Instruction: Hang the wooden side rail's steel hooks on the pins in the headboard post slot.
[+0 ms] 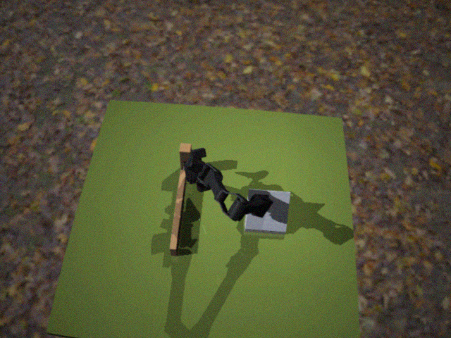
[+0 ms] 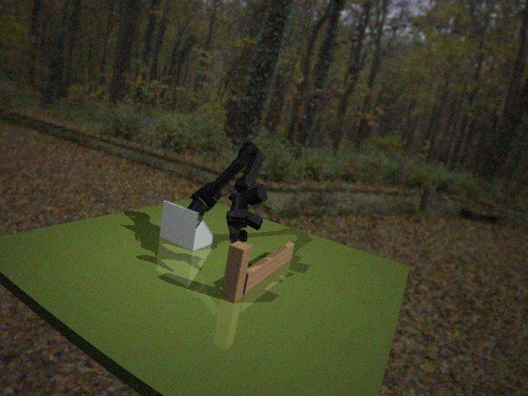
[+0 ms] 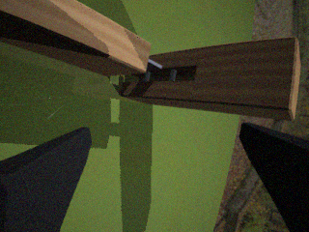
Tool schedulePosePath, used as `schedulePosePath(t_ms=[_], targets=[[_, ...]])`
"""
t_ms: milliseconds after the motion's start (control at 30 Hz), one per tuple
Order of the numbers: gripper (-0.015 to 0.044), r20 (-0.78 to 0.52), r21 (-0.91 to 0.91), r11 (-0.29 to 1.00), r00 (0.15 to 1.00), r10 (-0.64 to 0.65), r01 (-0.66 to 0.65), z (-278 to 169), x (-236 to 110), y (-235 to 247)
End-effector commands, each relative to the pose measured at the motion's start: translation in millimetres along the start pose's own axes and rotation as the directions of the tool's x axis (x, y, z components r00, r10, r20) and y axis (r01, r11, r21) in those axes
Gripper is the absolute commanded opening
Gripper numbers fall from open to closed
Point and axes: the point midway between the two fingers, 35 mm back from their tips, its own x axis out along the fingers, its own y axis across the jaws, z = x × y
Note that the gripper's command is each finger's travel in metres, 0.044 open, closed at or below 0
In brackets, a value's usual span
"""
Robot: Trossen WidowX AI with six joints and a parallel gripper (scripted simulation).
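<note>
The wooden headboard post [image 1: 184,148] [image 2: 235,272] [image 3: 232,77] stands upright. The side rail [image 1: 177,214] [image 2: 271,265] [image 3: 97,36] runs low and lengthwise away from it, its near end close to the post's slotted face. In the wrist view a pale steel hook [image 3: 154,63] sticks out from the rail's end toward the slot, where two small pins [image 3: 174,74] show. The other hook is hidden, and whether the hooks touch the pins I cannot tell. My gripper [image 1: 194,166] [image 2: 238,237] [image 3: 166,132] is open and empty, above and beside the post and the rail's near end.
A pale grey block [image 1: 267,223] [image 2: 178,225] stands at the arm's base, to the right of the rail in the top view. The green table top [image 1: 291,145] [image 2: 319,332] carries dark arm shadows. The post's top rises close to my fingers.
</note>
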Motion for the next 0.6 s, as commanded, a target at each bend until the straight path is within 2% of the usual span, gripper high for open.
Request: schedulePosePath(t_ms=[0, 300, 500, 567], targets=[[0.044, -0.005, 0.687, 0.718, 0.99, -0.143, 0.107, 8.1, -5.8, -1.8], [0.044, 0.003, 0.901, 0.425, 0.98, -0.199, 0.084, 13.3, -8.4, -1.7], [0.044, 0.008, 0.98, 0.194, 0.974, -0.226, 0.037, 16.0, -9.9, -1.6], [0.044, 0.009, 0.986, 0.166, 0.973, -0.229, 0.03, 16.2, -10.1, -1.6]])
